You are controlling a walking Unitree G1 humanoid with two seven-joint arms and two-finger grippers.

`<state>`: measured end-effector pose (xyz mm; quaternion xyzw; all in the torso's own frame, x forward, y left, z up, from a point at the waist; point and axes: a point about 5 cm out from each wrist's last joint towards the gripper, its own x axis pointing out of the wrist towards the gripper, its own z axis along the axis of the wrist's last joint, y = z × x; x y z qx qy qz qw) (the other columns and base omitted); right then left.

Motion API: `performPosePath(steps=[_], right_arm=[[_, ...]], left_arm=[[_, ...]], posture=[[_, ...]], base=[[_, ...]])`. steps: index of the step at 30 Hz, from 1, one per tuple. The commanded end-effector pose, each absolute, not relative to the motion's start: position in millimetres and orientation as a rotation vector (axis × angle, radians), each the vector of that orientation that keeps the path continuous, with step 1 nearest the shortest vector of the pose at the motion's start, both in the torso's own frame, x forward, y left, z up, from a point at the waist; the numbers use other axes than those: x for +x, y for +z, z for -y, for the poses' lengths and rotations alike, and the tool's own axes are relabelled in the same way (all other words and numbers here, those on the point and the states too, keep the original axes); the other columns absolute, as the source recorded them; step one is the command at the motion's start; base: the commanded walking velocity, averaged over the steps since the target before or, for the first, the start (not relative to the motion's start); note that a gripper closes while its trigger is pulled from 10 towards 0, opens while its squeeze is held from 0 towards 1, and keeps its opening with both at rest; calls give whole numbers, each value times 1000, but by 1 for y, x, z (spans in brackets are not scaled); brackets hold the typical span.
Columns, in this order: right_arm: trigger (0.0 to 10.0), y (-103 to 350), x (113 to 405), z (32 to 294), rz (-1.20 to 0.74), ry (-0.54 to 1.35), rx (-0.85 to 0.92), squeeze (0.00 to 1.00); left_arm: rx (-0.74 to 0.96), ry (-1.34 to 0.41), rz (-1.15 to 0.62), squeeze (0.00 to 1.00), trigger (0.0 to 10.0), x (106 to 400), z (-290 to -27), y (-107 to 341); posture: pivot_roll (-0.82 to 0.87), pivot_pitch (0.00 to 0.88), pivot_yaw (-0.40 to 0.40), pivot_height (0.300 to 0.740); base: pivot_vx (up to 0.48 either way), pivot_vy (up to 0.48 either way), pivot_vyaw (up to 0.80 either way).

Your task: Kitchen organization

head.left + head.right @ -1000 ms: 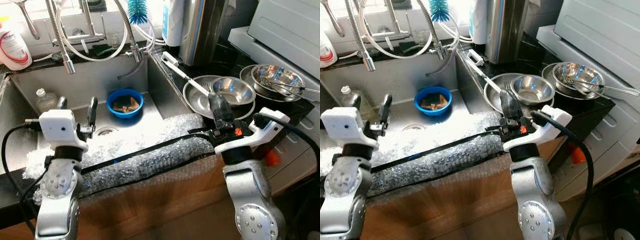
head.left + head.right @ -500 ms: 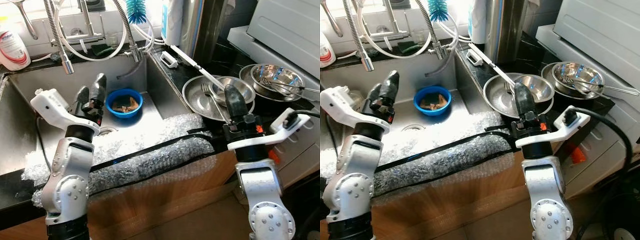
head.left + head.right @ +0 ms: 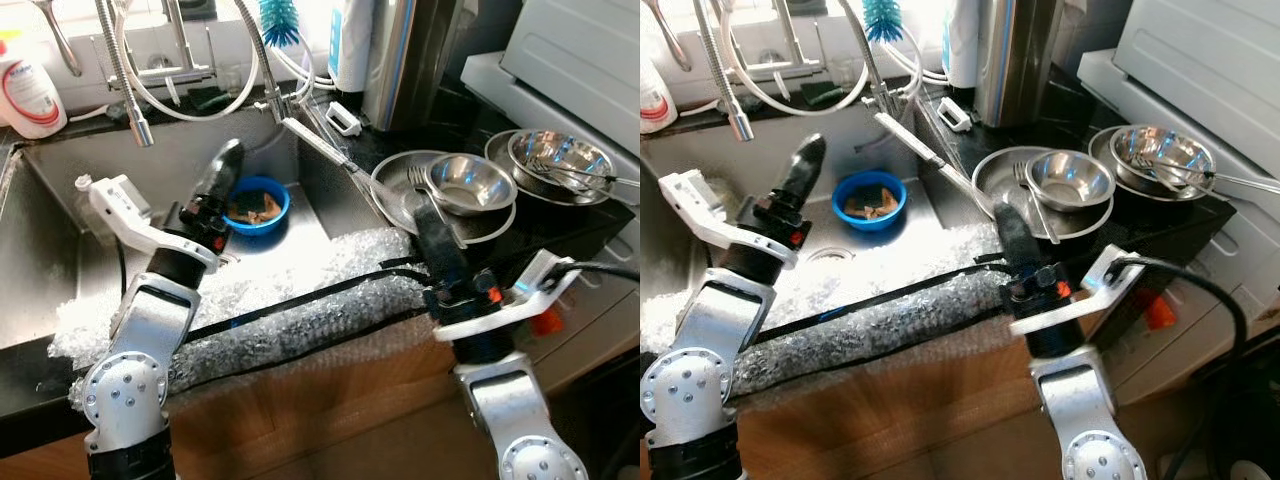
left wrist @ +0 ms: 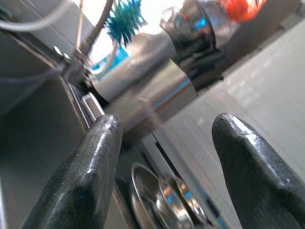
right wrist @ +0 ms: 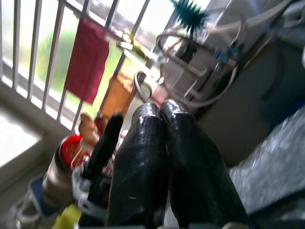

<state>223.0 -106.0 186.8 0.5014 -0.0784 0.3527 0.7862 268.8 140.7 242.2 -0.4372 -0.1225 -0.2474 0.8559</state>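
Left eye view shows the steel sink (image 3: 60,250) as the biggest thing, set into a dark worktop (image 3: 590,225) whose front edge is padded with bubble wrap (image 3: 300,300). To the robot's right on that worktop lies a wide steel plate (image 3: 395,195) with a steel bowl (image 3: 472,184) and a fork (image 3: 418,182) on it, and a second steel bowl (image 3: 560,155) with utensils stands just beyond. A long pale utensil (image 3: 320,150) is held slanted over the sink's corner by the right gripper. In the sink's basin sits a small blue bowl (image 3: 258,203) holding what looks like scraps.

The left gripper (image 3: 222,168) is raised over the basin, near the blue bowl but not touching it; in the left wrist view its jaws stand wide apart and empty. The right gripper (image 3: 432,228) hangs at the worktop edge, just short of the plate, and its jaws are closed on the long utensil's end.

The task names no single object; judging from the layout, the blue bowl or the steel dishes are the likely candidates. The risks seem plain: the slanted utensil is in the right gripper and a sideways sweep could knock it against the left arm, and the faucet hoses (image 3: 250,60) hang close above the left arm. A closed right gripper pushed forward could shove the stacked bowl off its plate.
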Motion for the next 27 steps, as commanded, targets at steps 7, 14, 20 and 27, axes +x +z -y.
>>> performPosePath(steps=[7, 14, 20, 27], right_arm=[[10000, 186, 217, 101, 155, 818, 1044, 0], [10000, 188, 212, 97, 158, 875, 1045, 0], [10000, 187, 207, 94, 141, 916, 1030, 0], [10000, 185, 205, 92, 122, 932, 1012, 0]], left_arm=[[-899, -589, 218, 0, 10000, 261, -133, 241], [-898, -612, 193, 0, 10000, 259, -128, 237], [-910, -589, 188, 0, 10000, 261, -127, 235], [-940, -545, 201, 0, 0, 263, -131, 234]], posture=[[-1, 99, -7, 740], [-5, 92, -7, 740], [-7, 91, -9, 740], [-3, 103, -12, 740]], base=[[0, 0, 0], [0, 0, 0], [0, 0, 0], [0, 0, 0]])
